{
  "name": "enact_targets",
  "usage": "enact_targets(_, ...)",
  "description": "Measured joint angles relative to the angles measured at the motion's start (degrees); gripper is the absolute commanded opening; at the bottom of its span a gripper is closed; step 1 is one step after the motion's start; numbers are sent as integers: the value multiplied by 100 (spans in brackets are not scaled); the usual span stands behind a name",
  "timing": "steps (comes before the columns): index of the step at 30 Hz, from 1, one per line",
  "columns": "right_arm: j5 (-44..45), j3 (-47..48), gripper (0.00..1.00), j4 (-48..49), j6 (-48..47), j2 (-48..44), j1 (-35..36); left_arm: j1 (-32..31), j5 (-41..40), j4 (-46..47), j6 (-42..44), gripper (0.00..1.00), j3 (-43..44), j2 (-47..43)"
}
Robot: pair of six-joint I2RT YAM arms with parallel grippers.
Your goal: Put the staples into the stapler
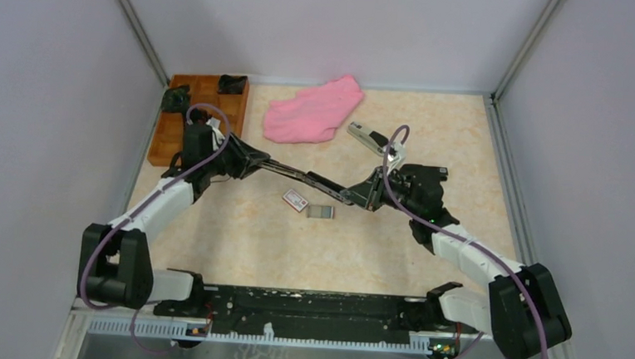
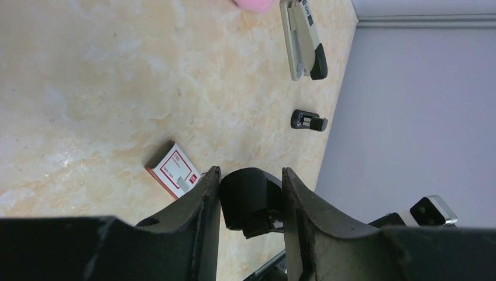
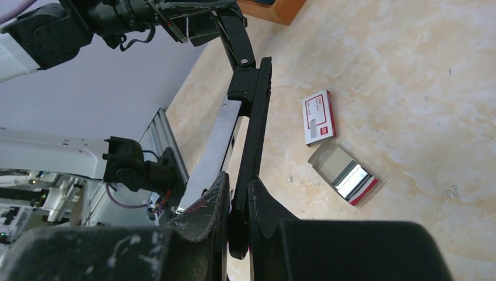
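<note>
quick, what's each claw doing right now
left claw: closed on one end of the open black stapler
right claw: closed on its other end, the thin black arm

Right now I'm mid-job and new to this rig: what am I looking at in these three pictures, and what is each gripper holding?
The machine is two table-mounted arms, each ending in a two-finger gripper. The wide picture looks down from above and behind them. The other two come from cameras on the wrists, so each shows its own fingers at the bottom. The left gripper and right gripper hold a black stapler, opened out into a long strip, one at each end. On the table lie a red-and-white staple box, the silvery staples in an open sleeve beside it, a grey stapler, a pink cloth and a wooden tray in the far left corner.
</note>
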Motion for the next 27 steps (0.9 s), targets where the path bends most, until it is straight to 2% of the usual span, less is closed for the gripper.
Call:
enact_targets(8,-142,0,0,192,579,59,-63,22,28,144,-90,54,-59,374)
enact_targets(15,-302,131,0,745,859,59,-101,153,-319,-72,-22,65,-144,776)
enact_targets(18,-260,131,0,866,918,57,-101,181,-334,-201,-20,73,-144,796)
enact_targets(22,-111,87,0,1049,988,57,-98,181,-498,-632,20,87,-26,713)
enact_targets(27,367,-59,0,1255,997,61,2,181,-968,-1467,114,92,448,372)
